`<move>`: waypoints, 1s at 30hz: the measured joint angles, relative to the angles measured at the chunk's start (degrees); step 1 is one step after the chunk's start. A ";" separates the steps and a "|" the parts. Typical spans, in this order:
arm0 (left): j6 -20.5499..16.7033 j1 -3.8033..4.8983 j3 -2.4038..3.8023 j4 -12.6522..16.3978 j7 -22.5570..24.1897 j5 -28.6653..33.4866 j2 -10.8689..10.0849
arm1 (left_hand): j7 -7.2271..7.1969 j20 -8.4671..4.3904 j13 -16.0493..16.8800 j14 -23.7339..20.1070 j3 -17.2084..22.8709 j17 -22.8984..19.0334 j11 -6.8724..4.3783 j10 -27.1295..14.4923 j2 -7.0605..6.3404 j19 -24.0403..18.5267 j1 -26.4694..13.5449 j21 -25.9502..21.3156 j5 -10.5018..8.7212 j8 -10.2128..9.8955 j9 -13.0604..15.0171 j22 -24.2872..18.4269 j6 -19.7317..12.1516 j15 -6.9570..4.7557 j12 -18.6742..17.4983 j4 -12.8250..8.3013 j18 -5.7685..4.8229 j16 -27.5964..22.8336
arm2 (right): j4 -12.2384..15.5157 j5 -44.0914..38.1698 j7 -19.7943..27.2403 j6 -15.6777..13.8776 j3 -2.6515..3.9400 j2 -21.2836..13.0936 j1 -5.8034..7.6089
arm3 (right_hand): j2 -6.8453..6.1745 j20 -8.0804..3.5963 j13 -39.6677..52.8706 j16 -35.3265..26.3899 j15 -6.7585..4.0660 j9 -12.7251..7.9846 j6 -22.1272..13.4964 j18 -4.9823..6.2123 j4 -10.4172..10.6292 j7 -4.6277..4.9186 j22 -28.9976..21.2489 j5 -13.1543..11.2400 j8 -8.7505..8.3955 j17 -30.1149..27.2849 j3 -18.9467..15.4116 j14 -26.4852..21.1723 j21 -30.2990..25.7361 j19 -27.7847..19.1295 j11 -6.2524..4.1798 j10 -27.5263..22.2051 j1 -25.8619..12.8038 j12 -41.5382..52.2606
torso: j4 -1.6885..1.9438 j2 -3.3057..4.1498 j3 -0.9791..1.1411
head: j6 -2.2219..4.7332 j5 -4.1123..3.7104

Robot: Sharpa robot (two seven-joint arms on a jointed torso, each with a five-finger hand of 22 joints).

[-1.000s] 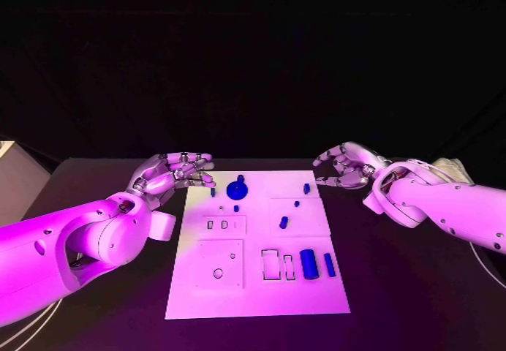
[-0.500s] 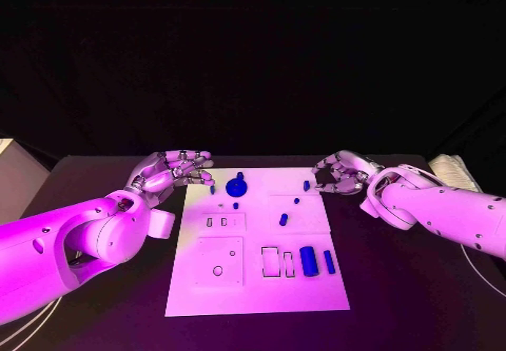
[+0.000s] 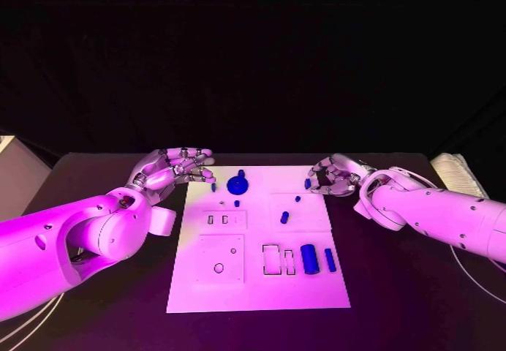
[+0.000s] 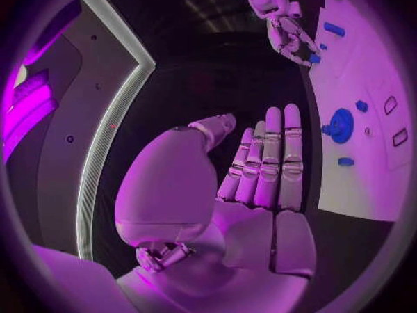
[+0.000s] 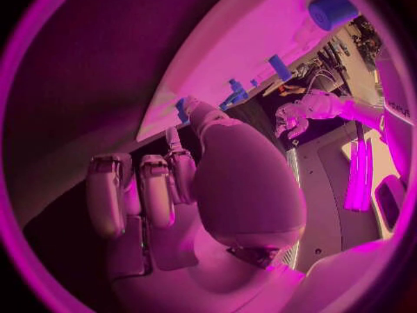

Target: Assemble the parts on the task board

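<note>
While both flank the task board (image 3: 258, 248): left hand (image 3: 174, 170) empty, spread; right hand (image 3: 335, 176) curled, grasp unclear.

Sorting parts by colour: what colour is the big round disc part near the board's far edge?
Blue: the round disc part shows clearest in the head view.

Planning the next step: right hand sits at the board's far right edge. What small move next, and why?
Probably ease the right hand in and close its fingers on the small blue part at the task board's far right edge. The fingertips sit right beside that piece, and I cannot tell that it is held. The left hand hovers off the board's far left corner, holding nothing.
</note>
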 measured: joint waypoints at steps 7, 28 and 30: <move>0.02 0.00 0.00 -0.02 0.00 -0.01 0.00 | 0.00 0.00 0.00 0.00 0.00 0.00 0.00 0.00 0.00 0.00 0.00 0.00 0.00 0.00 0.00 0.00 0.00 0.00 0.00 0.00 0.00 0.00 | -0.23 -0.04 -0.31 0.23 0.00 0.40 -0.11 | 0.14 0.00 0.00 0.00 0.00 0.10 1.37 0.00 0.48 -0.21 -0.01 0.00 0.64 0.01 0.48 0.00 0.00 0.00 -0.22 0.23 -0.14 0.51 | -0.07 -0.03 0.00 | -0.05 0.08; 0.08 0.00 0.00 -0.11 -0.08 -0.03 0.03 | 0.00 0.00 0.00 0.00 0.00 0.21 0.00 0.00 0.00 0.00 0.00 0.25 0.00 0.00 0.00 0.19 0.00 0.00 0.00 0.00 0.00 0.24 | -0.38 -0.08 -0.73 0.37 -0.01 1.43 -0.16 | 1.50 -0.01 0.00 0.00 -0.22 0.21 3.16 0.00 1.12 -0.92 -0.02 -0.01 1.77 0.00 2.05 0.22 0.24 0.00 -1.02 1.02 -0.89 1.18 | -0.04 -0.04 0.02 | -0.16 0.28; 0.09 0.00 0.00 -0.12 -0.10 -0.03 0.04 | 0.00 0.00 0.00 0.00 0.00 0.21 0.00 0.00 0.00 0.00 0.00 0.25 0.00 0.00 0.00 0.18 0.00 0.00 0.00 0.00 0.00 0.24 | -0.39 -0.08 -0.75 0.37 -0.01 1.48 -0.16 | 1.50 0.00 0.00 0.00 -0.22 0.21 3.33 0.00 1.12 -1.10 -0.02 -0.01 1.77 0.00 2.06 0.22 0.24 0.00 -1.02 1.02 -0.89 1.18 | -0.04 -0.04 0.03 | -0.15 0.31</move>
